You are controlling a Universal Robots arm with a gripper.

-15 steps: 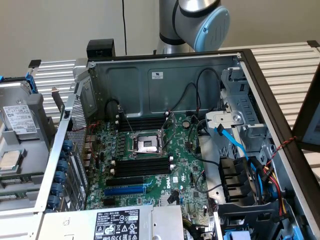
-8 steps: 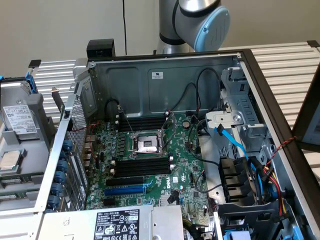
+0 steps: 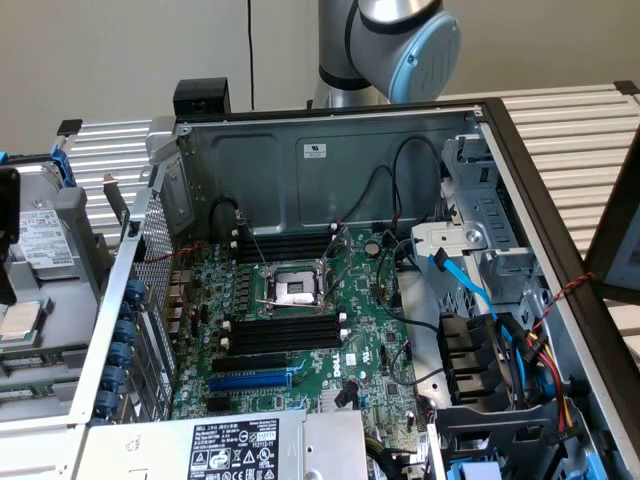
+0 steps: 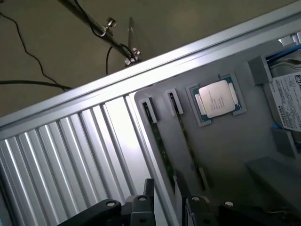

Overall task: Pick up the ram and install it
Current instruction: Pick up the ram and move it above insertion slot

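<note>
Two ram sticks [image 4: 157, 136] [image 4: 188, 141] stand on edge, side by side, in grooves of a grey holder tray [image 4: 235, 150]. They are thin green boards seen from above. My gripper [image 4: 171, 207] hovers over the near ends of the sticks, open, with nothing between its dark fingers [image 4: 148, 190]. In the exterior view the open computer case [image 3: 330, 150] shows the motherboard with long black memory slots [image 3: 285, 330] [image 3: 285, 245] on both sides of the processor socket [image 3: 295, 290]. These slots look unfilled.
A processor chip [image 4: 217, 100] and a hard drive [image 4: 287, 101] also lie on the grey tray [image 3: 60, 300], at the exterior view's left of the case. A blue expansion slot [image 3: 250, 380], loose cables [image 3: 470, 290] and a drive cage [image 3: 480, 190] crowd the case. A ribbed metal tabletop [image 4: 61, 160] surrounds the tray.
</note>
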